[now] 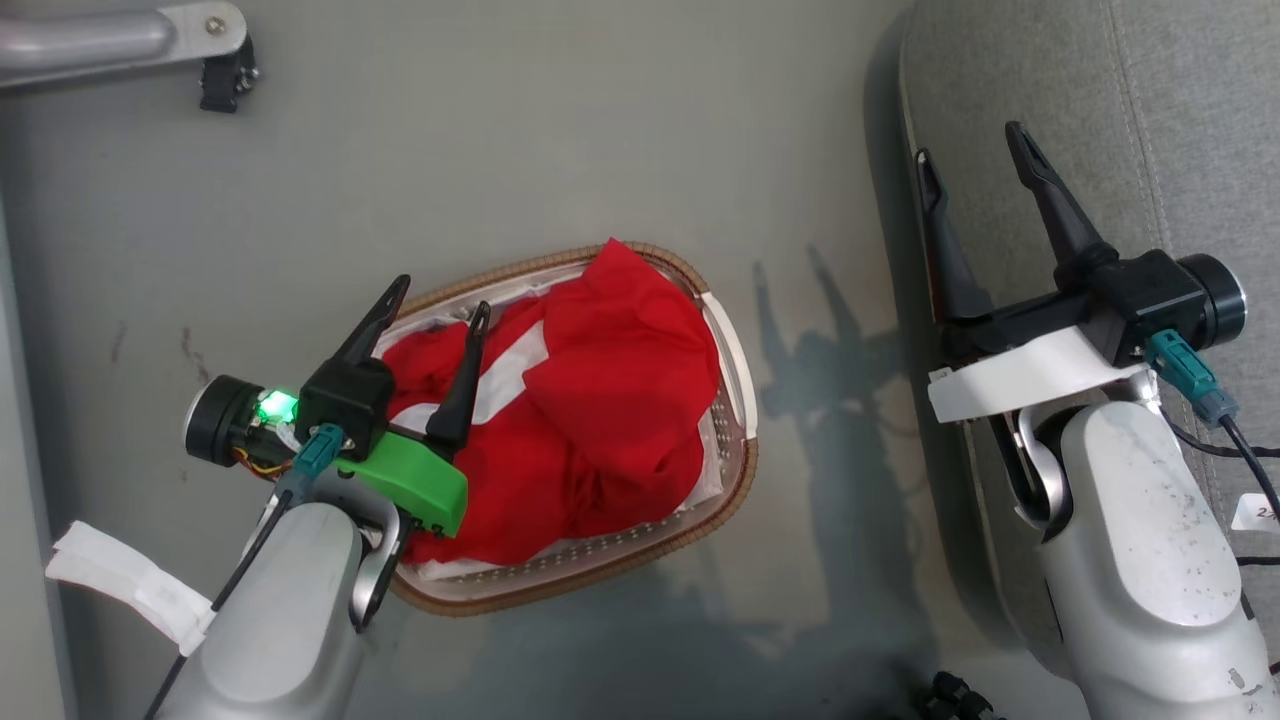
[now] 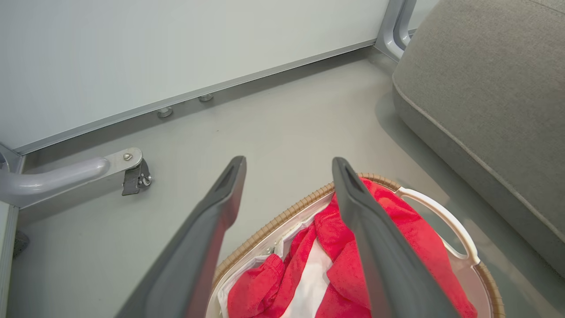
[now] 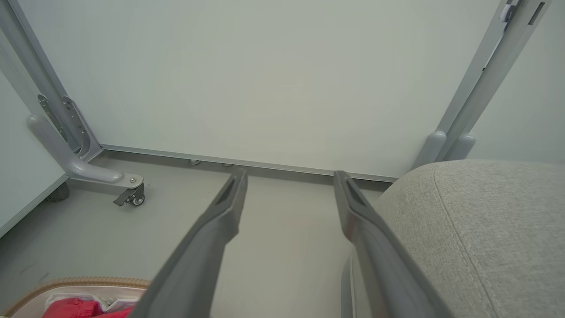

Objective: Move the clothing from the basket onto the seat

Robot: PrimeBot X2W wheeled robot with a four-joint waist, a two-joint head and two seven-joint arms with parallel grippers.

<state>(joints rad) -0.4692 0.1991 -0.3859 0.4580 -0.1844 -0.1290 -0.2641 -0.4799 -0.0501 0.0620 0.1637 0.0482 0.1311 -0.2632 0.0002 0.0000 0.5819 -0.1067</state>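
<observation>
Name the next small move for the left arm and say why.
Probably lower the left tool into the red clothing and close on a fold. It stands open and holds nothing, poised over the heap's edge. All the garments lie in the laundry basket, and none is on the grey seat.

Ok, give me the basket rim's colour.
Brown, woven, edging the oval white plastic laundry basket; clearest in the head view.

Red clothing [image 1: 600,400] heaped in basket [image 1: 735,350]

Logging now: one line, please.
left gripper open over red fabric clothing; clothing in white plastic basket; right gripper open by grey fabric seat
</observation>
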